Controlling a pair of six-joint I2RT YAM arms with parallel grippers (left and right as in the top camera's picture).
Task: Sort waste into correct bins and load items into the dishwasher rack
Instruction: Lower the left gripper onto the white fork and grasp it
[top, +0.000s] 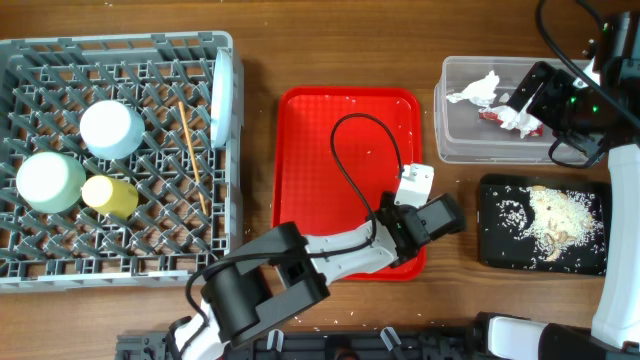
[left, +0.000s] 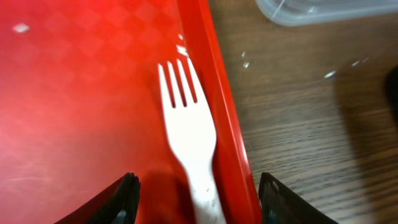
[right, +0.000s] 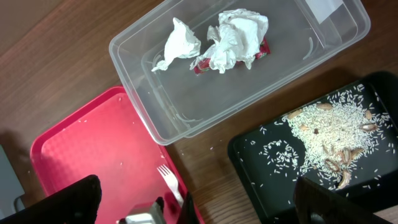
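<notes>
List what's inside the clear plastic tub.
Inside the clear tub lie two crumpled white tissues. A red shiny wrapper peeks out beneath the larger one. That tissue covers most of the wrapper, and anything else under it cannot be seen.

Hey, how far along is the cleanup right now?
Done: bowls, cup, chopsticks and plate sit in the rack; tissues and wrapper are in the tub; rice is on the black tray. In hand: the left gripper straddles the fork on the red tray. Left: racking that fork.

White fork (left: 189, 140), red diamond-patterned serving tray (left: 74, 93), grey lattice rack (top: 150, 240), rice-speckled black tray (top: 592, 258)
</notes>
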